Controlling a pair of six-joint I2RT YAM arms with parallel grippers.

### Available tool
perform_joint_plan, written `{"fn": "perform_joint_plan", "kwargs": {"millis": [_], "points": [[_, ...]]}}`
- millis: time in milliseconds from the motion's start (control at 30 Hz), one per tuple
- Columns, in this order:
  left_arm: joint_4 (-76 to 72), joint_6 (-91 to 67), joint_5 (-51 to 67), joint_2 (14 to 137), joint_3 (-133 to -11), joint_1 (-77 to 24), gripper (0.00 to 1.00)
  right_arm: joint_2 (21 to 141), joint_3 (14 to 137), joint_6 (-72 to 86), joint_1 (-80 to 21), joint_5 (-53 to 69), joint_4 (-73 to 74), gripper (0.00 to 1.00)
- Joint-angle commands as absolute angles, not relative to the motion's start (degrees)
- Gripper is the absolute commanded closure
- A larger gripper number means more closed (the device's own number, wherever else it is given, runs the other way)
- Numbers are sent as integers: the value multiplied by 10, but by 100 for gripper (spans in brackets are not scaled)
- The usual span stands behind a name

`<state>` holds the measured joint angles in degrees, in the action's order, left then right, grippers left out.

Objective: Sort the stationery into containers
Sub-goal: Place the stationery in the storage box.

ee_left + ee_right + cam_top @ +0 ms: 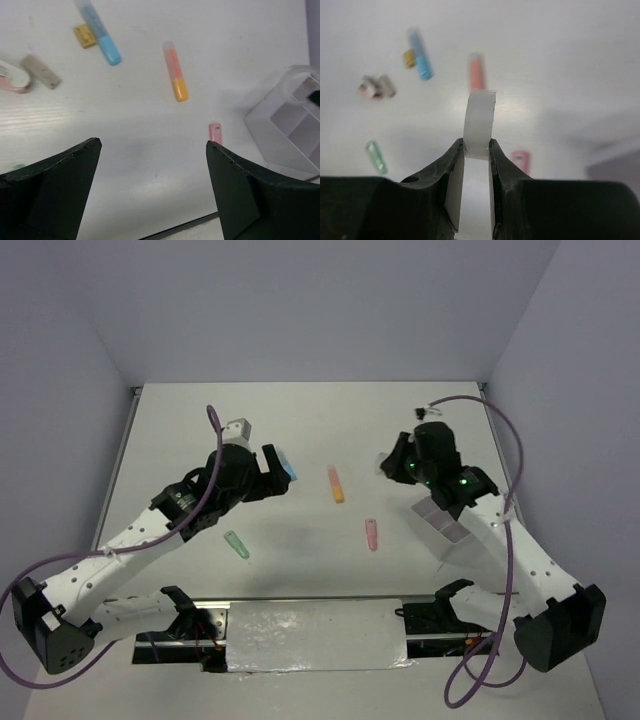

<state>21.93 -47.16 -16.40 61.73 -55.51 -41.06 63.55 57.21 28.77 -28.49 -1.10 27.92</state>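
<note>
My right gripper is shut on a clear tape ring and holds it edge-on above the table; in the top view it hangs left of the white divided tray. My left gripper is open and empty above bare table, and in the top view it is beside the blue marker. The orange marker, pink marker and green marker lie apart on the table. The left wrist view shows the blue marker, orange marker, pink marker and tray.
A yellow-tan eraser, a grey-tan eraser and a pink-and-white item lie at the left of the left wrist view. A foil-covered plate sits at the near edge between the arm bases. Walls enclose the table.
</note>
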Motion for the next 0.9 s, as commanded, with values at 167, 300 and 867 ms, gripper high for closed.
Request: {"fn": "perform_joint_plan", "kwargs": {"millis": [167, 300, 867], "points": [[455, -360, -303, 556, -637, -403, 1, 572, 607, 242, -93, -243, 456, 100], [446, -346, -339, 544, -590, -400, 1, 594, 642, 264, -68, -352, 501, 100], [417, -311, -283, 531, -554, -377, 1, 649, 605, 297, 42, -327, 453, 100]]}}
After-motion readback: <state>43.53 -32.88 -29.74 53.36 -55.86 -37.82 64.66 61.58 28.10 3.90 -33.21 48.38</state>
